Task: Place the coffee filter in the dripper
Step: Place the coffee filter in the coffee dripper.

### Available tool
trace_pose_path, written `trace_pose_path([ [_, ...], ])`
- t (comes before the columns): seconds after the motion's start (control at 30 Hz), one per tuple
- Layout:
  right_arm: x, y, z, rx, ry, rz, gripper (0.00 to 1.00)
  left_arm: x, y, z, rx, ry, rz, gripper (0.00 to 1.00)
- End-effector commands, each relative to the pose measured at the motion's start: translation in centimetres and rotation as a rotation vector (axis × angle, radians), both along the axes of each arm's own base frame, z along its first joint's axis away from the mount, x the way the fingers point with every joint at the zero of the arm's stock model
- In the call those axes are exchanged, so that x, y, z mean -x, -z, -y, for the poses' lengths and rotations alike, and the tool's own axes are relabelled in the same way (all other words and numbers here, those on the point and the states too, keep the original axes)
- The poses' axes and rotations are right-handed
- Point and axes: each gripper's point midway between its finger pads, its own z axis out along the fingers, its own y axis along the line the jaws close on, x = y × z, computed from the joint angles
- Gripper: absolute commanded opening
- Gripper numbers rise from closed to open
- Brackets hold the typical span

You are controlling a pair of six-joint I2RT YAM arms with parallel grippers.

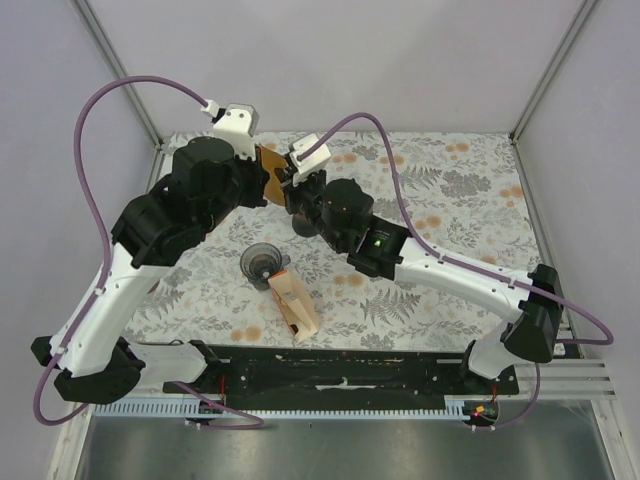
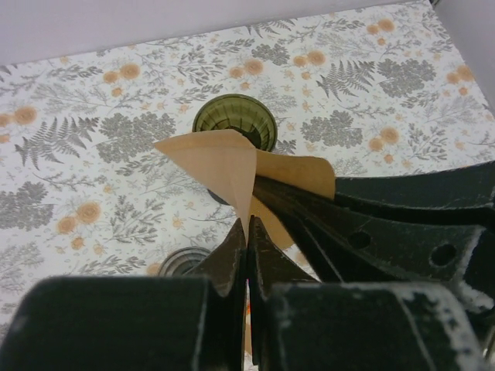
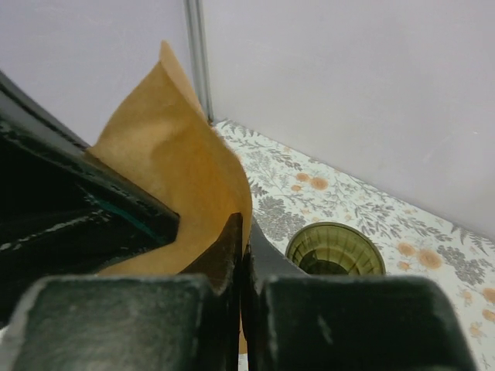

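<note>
both arms meet over the far part of the table, and the 2 grippers share 1 coffee filter (image 2: 220, 166). the left gripper (image 2: 247, 236) has its fingers pressed together, with no gap showing, pinching the lower tip of the tan paper cone. the right gripper (image 3: 242, 239) is clamped just as tight on the filter's edge. from the left wrist its black fingers (image 2: 309, 212) reach in from the right and grip the back layer of the paper, so the folded cone is spread slightly between the 2 holds. the filter hangs in the air, clear of the floral tablecloth (image 2: 371, 100). the green glass dripper (image 2: 236, 120) stands upright on the cloth just beyond it, mouth up, and the paper is not touching it. nearer the arm bases a dark glass vessel (image 1: 261, 262) sits on the cloth.
</note>
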Motion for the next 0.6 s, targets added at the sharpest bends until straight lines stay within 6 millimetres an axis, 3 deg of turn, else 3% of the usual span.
trace_pose_path([
  [0.0, -1.4, -2.6, 3.0, -0.034, 0.124, 0.041, 0.0, -1.0, -1.4, -1.8, -0.113, -0.041, 0.116, 0.02],
  [0.17, -2.7, -2.7, 6.1, -0.021, 0.207, 0.042, 0.0, -2.2, -0.1, -4.5, -0.309, -0.122, 0.165, 0.02],
  [0.4, -2.5, -2.1, 4.6, 0.007, 0.141, 0.039, 0.0, -2.4, -0.2, -3.8, -0.334, -0.079, 0.18, 0.02],
  [0.43, -2.1, -2.1, 3.9, 0.018, 0.101, 0.049, 0.02, -2.4, -0.2, -3.5, -0.335, -0.06, 0.182, 0.02],
  [0.5, -1.6, -2.1, 2.8, 0.036, 0.031, 0.063, 0.22, -2.3, -0.2, -3.1, -0.332, -0.029, 0.183, 0.02],
  [0.57, -1.4, -2.2, 2.2, 0.037, 0.001, 0.066, 0.3, -2.0, -0.1, -2.6, -0.326, 0.007, 0.184, 0.02],
])
